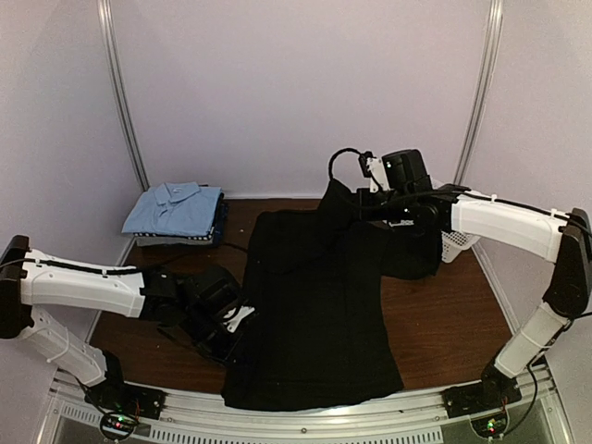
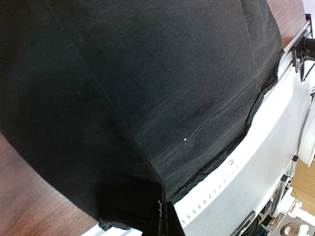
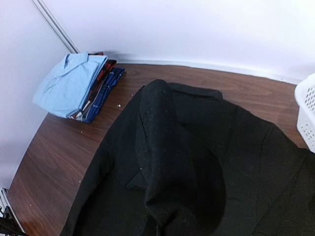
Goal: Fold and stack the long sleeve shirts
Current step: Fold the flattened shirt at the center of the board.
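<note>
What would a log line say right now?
left gripper: holds black shirt edge | right gripper: holds its sleeve raised | folded stack: back-left

Both sets of fingers are out of sight, the left gripper (image 1: 225,331) tucked in at the edge of the black shirt (image 1: 314,305) and the right gripper (image 1: 363,205) swallowed by the raised sleeve (image 3: 162,147), while the white basket (image 3: 307,115) is cropped by the frame and the folded shirts (image 3: 101,91) under the light blue shirt (image 3: 66,83) show only their edges.

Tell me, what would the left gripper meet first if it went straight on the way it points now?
The black shirt. The left gripper points into its side edge near the hem, and it may already be touching the fabric.
</note>
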